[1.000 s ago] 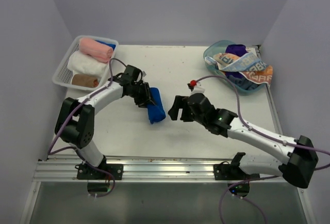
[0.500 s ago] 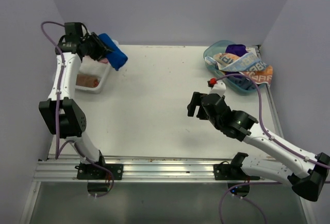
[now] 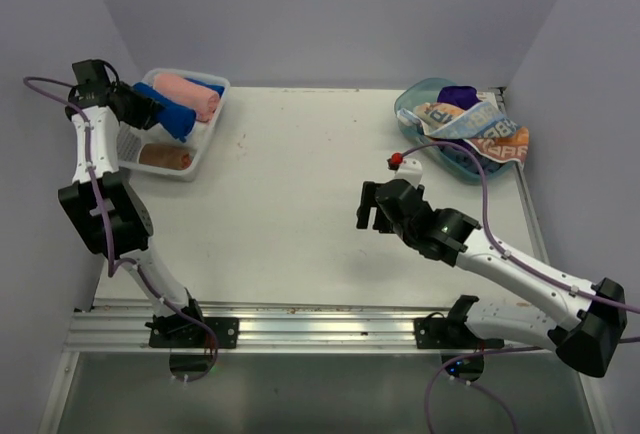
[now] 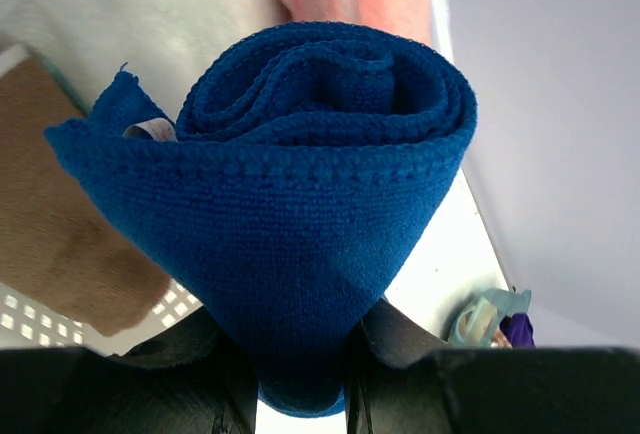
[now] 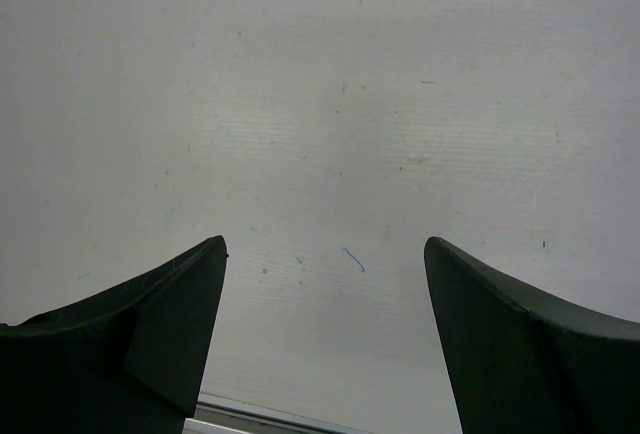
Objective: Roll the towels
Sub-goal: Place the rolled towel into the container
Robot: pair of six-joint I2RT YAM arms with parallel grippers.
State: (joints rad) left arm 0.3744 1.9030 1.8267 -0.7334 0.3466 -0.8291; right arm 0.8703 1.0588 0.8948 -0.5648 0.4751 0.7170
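Moved: blue roll [image 3: 168,116], from mid-frame to upper left, now over basket [image 3: 212,130].
Left claw [image 3: 142,110]: pinching the roll's middle, likely to set it beside pink roll [image 3: 187,92].
Right claw [image 3: 368,208]: wide, empty, centre-right over table [image 3: 300,154]; tub [image 3: 402,109] probably next.

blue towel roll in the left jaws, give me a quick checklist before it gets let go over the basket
1. Left jaws clamped on blue roll: ok.
2. Roll wound tight: no, loose.
3. Roll above the basket, not the table: ok.
4. Roll resting on the white towel beneath: cannot tell.
5. Right jaws open, empty, away from the basket: ok.
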